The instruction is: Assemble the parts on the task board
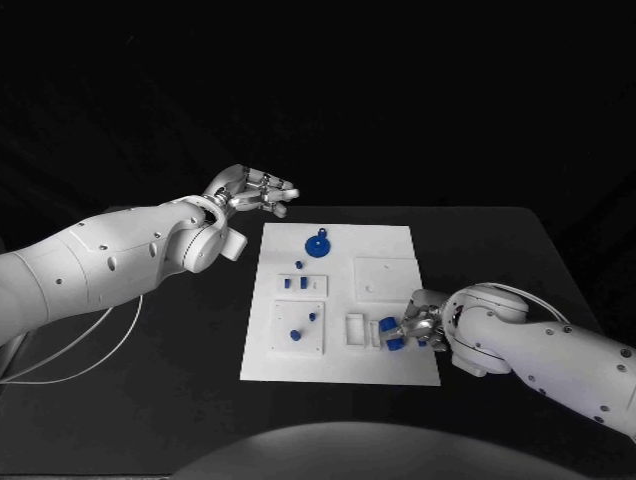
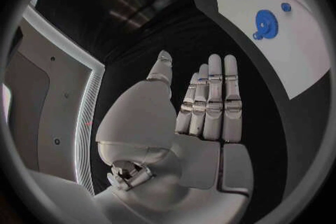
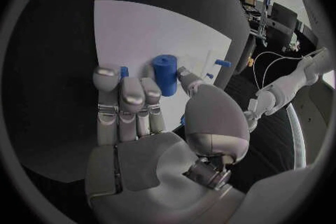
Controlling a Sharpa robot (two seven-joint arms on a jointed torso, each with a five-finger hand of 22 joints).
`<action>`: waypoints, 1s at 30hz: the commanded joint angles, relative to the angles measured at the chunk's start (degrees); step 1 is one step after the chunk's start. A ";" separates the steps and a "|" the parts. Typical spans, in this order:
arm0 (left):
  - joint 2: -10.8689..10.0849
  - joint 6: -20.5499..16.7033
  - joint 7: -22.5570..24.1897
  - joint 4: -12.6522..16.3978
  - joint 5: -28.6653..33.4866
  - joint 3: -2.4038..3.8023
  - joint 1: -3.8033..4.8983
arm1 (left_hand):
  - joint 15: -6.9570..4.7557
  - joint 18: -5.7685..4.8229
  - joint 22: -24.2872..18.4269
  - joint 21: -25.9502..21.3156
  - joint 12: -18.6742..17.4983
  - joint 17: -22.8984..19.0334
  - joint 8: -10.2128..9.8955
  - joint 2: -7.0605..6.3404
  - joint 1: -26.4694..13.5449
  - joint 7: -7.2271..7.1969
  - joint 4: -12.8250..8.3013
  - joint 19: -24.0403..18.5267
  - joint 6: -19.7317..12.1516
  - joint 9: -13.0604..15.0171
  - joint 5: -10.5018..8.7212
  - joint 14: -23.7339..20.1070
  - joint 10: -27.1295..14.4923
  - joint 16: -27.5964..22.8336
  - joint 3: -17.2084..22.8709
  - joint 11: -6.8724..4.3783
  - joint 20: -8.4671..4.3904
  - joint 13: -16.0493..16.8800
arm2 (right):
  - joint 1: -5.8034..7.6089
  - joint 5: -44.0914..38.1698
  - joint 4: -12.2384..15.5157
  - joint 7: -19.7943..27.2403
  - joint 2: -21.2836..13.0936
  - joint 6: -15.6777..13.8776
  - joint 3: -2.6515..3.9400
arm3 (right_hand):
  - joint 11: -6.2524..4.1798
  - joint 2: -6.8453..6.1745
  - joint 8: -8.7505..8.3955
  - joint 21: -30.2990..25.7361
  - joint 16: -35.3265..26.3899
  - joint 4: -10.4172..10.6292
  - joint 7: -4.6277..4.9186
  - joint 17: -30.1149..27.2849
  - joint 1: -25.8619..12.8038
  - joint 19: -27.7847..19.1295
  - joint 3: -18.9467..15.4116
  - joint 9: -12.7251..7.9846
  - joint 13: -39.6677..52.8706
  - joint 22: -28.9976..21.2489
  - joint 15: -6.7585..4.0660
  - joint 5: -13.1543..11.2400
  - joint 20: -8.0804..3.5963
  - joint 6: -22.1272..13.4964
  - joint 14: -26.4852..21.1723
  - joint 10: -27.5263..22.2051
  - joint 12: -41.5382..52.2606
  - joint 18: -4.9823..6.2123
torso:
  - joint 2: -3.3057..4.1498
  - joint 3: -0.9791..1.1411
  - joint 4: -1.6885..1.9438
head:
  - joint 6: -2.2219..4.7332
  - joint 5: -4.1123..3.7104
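The blue cylinder (image 3: 165,74) is pinched on its side in the right hand (image 1: 416,328) over the near right corner of the task board (image 1: 390,238), long axis roughly horizontal. Risk: a tilted cylinder could jam at its seat, or slip from a light pinch. The left hand (image 1: 255,190) hovers beyond the far left corner, fingers straight and together, holding nothing.
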 commanded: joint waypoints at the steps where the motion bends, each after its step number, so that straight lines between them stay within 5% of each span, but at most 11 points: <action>1: 0.14 1.37 0.83 0.02 0.26 0.03 -0.02 | 0.51 -0.86 -0.13 0.42 -0.35 -0.08 0.03 0.32 -0.34 0.01 0.20 -0.18 -0.34 0.06 -0.14 0.00 -0.46 -0.25 0.05 -0.14 0.40 0.05 | -0.62 -1.20 -0.64 -0.59 0.23 -0.43 -0.63 | -0.04 2.51 -0.24 0.35 -0.02 -4.41 -0.09 -0.10 1.98 3.20 0.82 -16.56 1.92 5.03 0.10 5.41 0.36 0.20 0.66 -0.10 -0.33 0.12 | 0.01 -0.01 -0.01 | -0.13 0.00; 5: 0.21 1.41 0.76 -0.16 0.23 0.03 -0.02 | 0.51 -0.84 -0.21 0.46 -0.34 -0.07 0.00 0.34 -0.33 0.13 0.18 -0.15 -0.47 0.04 -0.13 0.01 -0.50 -0.23 0.04 -0.11 0.40 0.06 | -0.62 -0.94 -0.72 -0.45 0.54 -0.44 -0.76 | 0.00 3.23 -0.29 0.35 0.02 -7.92 0.07 -0.26 0.71 3.15 -0.18 -16.99 1.74 5.03 0.14 9.24 0.40 -0.18 0.62 -0.34 -0.51 0.14 | 0.03 0.02 0.00 | -0.02 -0.18; 12: 0.30 1.57 0.65 -0.34 0.22 0.02 -0.02 | 0.53 -0.81 -0.38 0.53 -0.34 -0.04 0.02 0.40 -0.30 0.27 0.13 -0.14 -0.66 0.04 -0.12 0.00 -0.58 -0.19 0.05 -0.06 0.43 0.06 | -0.61 -1.08 -1.09 -0.57 0.93 -0.27 -1.02 | 0.06 2.13 -0.29 0.45 0.29 -9.24 0.23 -0.20 0.40 3.11 -0.63 -18.57 1.48 5.07 0.20 16.46 0.48 -0.23 0.56 -0.66 -0.78 0.20 | 0.06 -0.04 -0.03 | 0.04 -0.47; 20: 0.40 1.72 0.50 -0.55 0.21 0.01 -0.02 | 0.53 -0.78 -0.53 0.62 -0.33 -0.01 0.03 0.49 -0.36 0.40 0.08 -0.12 -0.74 0.05 -0.11 0.03 -0.57 -0.13 0.02 -0.03 0.44 0.07 | -0.56 -0.10 -1.64 -0.71 0.91 -2.83 -1.18 | -0.39 3.68 -0.24 0.85 0.40 -13.26 0.02 -0.22 0.69 3.14 1.65 -18.72 1.35 5.18 -0.06 27.80 0.21 1.17 0.52 -0.63 -0.63 0.06 | 0.07 -0.03 0.02 | 0.15 -0.65; 25: 0.35 1.80 0.40 -0.69 0.21 0.01 -0.02 | 0.54 -0.76 -0.59 0.68 -0.33 0.02 0.03 0.64 -0.23 0.50 -0.01 -0.10 -0.74 0.05 0.00 0.02 -0.55 -0.09 0.11 -0.01 0.45 0.07 | -0.19 4.04 -0.99 -0.86 0.30 -5.18 -1.20 | -0.71 3.56 -0.14 2.39 0.61 -13.89 -0.44 -0.18 -1.51 3.25 1.95 -17.92 1.12 5.46 -0.33 31.84 -0.01 2.26 0.55 -0.31 -0.71 -0.06 | 0.11 0.00 0.02 | 0.17 -0.52; 30: 0.31 1.83 0.33 -0.76 0.21 0.00 -0.02 | 0.54 -0.75 -0.62 0.70 -0.32 0.03 0.03 0.73 -0.21 0.49 -0.05 -0.11 -0.72 0.06 0.03 0.01 -0.54 -0.06 0.15 -0.01 0.46 0.07 | 0.91 8.21 0.29 -0.88 -0.42 -7.40 -1.19 | -0.77 3.73 -0.22 3.18 0.73 -14.37 -0.51 -0.22 -2.09 3.24 2.10 -16.87 1.04 5.56 -0.42 32.68 -0.15 2.26 0.54 -0.12 -0.59 -0.20 | 0.12 0.00 0.00 | 0.16 -0.44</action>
